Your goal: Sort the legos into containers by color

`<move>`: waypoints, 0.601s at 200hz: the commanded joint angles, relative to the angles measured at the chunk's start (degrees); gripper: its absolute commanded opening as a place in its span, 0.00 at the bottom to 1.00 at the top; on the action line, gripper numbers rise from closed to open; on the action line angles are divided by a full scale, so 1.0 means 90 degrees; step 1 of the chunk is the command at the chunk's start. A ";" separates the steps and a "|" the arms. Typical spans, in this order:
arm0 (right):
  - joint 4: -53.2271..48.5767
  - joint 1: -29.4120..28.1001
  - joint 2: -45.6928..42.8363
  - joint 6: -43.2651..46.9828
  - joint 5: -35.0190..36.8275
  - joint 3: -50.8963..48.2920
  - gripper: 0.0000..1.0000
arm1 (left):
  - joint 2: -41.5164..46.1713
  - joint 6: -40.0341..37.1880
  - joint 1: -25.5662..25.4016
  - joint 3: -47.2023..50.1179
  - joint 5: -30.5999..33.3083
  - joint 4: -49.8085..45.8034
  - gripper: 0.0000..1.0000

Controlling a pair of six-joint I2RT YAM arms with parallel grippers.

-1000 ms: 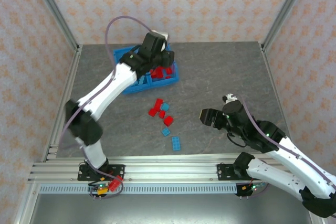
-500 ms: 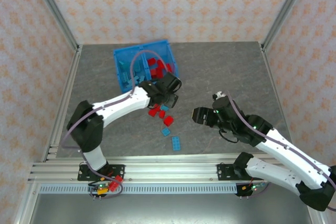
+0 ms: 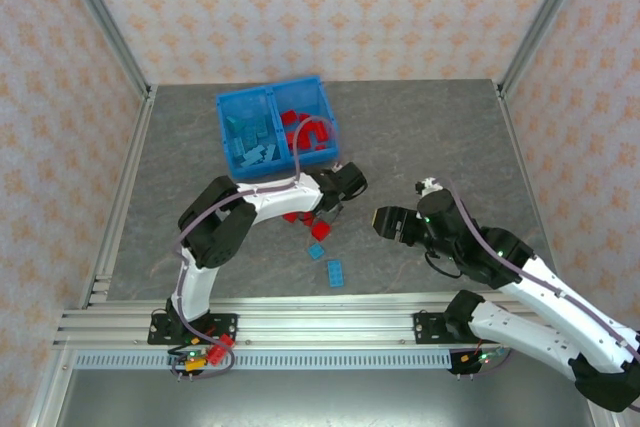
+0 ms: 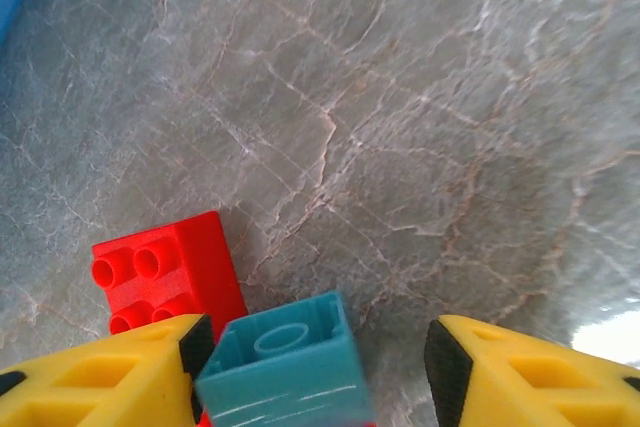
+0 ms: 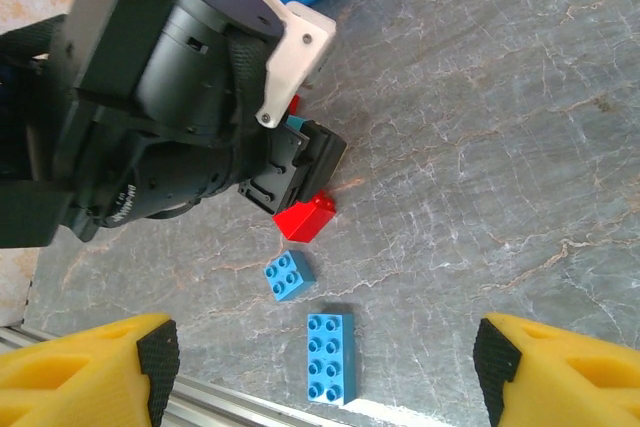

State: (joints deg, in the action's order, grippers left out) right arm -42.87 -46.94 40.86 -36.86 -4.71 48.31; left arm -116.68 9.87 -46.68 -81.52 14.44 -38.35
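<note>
Left hand [image 4: 315, 347] down among loose legos [image 3: 336, 272]
Its fingers [image 4: 100, 377] stand apart, a teal brick [image 4: 285, 372] between them; right hand [image 5: 322, 347] spread wide, holding nothing.

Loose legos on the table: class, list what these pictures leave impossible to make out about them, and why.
Top external: the left arm lies over the red legos; their number is unclear.
Left wrist: the bottom edge cuts off the teal lego; its length is unknown.
Right wrist: the left arm hides most of it.
</note>
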 commanded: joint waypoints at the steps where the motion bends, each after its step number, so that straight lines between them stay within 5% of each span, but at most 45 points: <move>1: -0.0184 -0.0014 -0.0048 -0.0039 0.0182 -0.0035 0.79 | -0.0107 -0.0110 -0.0100 -0.0153 0.0768 -0.0309 0.58; 34: -0.0127 -0.0009 -0.0048 -0.0055 0.0163 -0.0063 0.79 | -0.0195 -0.0120 -0.0233 -0.0144 0.1223 -0.0330 0.43; 62: -0.0158 -0.0009 -0.0048 -0.0050 0.0176 -0.0034 0.79 | 0.0096 -0.0024 -0.0238 0.0024 0.0941 -0.0005 0.30; 120: 0.0025 -0.0009 -0.0047 0.0200 -0.0509 -0.0058 0.79 | 0.1701 0.0282 0.0085 0.0237 0.0497 0.0647 0.26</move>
State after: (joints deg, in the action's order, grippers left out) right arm -43.11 -46.94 40.86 -36.69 -5.54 48.29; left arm -110.93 10.22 -48.45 -79.50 19.44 -36.18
